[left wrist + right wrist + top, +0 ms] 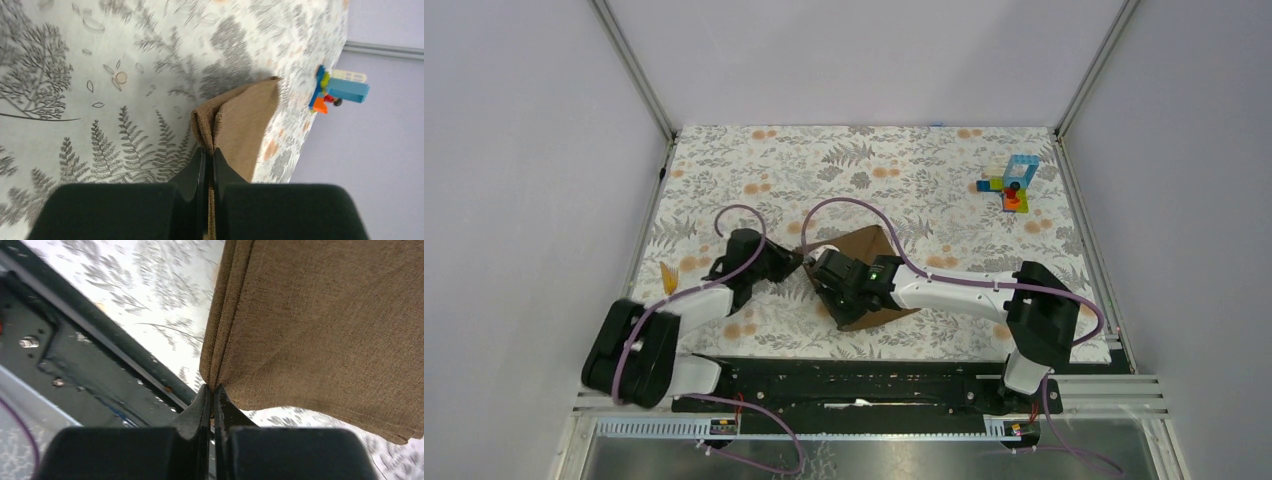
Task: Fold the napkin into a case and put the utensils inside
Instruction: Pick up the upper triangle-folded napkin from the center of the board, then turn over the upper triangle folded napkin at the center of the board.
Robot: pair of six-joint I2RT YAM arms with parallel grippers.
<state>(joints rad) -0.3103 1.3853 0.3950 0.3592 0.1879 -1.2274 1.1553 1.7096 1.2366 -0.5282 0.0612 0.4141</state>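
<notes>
The napkin sits mid-table, somewhat toward the near edge, doubled over and apparently lifted at its left side. Both hands are clamped on it. The left hand pinches a doubled corner, and the cloth runs off to the right of its fingertips toward the blocks at the far right corner. The right hand pinches a layered edge close by, with the cloth spreading away to its right. With both grips on the napkin's left side, the next fold likely turns on carrying that side across toward the right. The utensils lie well apart by the table's left edge, nearest the left arm, their long axis seemingly near-to-far.
</notes>
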